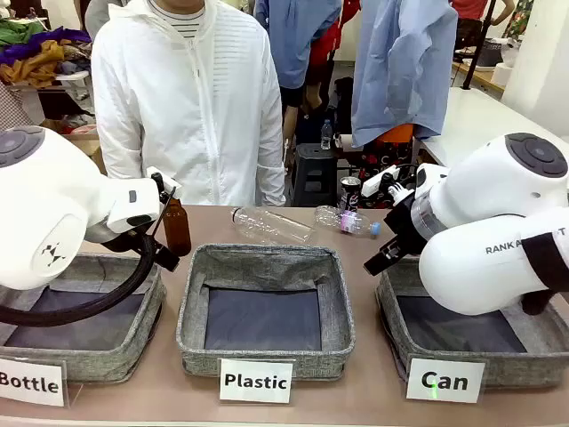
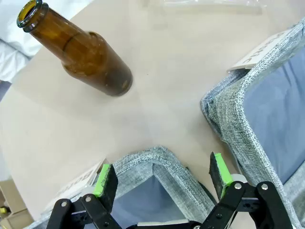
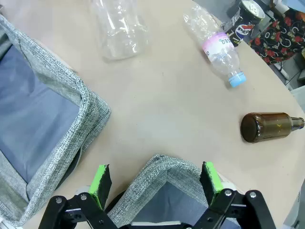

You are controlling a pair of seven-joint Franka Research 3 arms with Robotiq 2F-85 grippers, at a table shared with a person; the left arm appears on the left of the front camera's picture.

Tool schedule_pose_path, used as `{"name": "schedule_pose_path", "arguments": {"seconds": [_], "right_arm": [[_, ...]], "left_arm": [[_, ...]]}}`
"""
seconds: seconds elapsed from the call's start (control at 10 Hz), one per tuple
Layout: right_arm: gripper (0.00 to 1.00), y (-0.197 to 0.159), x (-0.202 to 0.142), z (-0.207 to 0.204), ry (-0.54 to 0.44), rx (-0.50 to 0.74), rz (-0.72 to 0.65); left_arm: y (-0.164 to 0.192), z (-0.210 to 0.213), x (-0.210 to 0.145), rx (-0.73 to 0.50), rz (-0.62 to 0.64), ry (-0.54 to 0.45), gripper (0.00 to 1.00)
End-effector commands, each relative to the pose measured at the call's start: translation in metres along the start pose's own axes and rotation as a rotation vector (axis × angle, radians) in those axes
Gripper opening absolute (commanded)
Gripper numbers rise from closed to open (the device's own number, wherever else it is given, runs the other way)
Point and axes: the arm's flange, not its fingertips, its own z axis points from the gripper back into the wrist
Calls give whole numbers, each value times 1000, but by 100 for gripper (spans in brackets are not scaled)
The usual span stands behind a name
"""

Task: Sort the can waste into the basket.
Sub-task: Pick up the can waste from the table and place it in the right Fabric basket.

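Clutter worry: both jaws wide open, empty; small black metal drinks can (image 1: 350, 191) stands at surface's (image 1: 369, 400) far edge behind clear plastic bottle (image 1: 348, 221), not in grey fabric "Can" basket (image 1: 520, 372). Reaching could topple it.

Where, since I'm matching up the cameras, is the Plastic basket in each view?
Front: Plastic basket at the centre of the table.
Left wrist: along the right edge, one corner pointing inward.
Right wrist: along the left side.
Shared landmark: the big clear bottle lying on the table just beyond it.
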Motion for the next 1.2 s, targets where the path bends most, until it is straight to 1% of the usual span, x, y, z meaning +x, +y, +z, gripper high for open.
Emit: {"name": "schedule_pose_path", "arguments": {"seconds": [0.0,1.1], "right_arm": [[100,0,0,0,0,0,0],[100,0,0,0,0,0,0]], "left_arm": [[0,0,0,0,0,0,100],[0,0,0,0,0,0,100]]}}
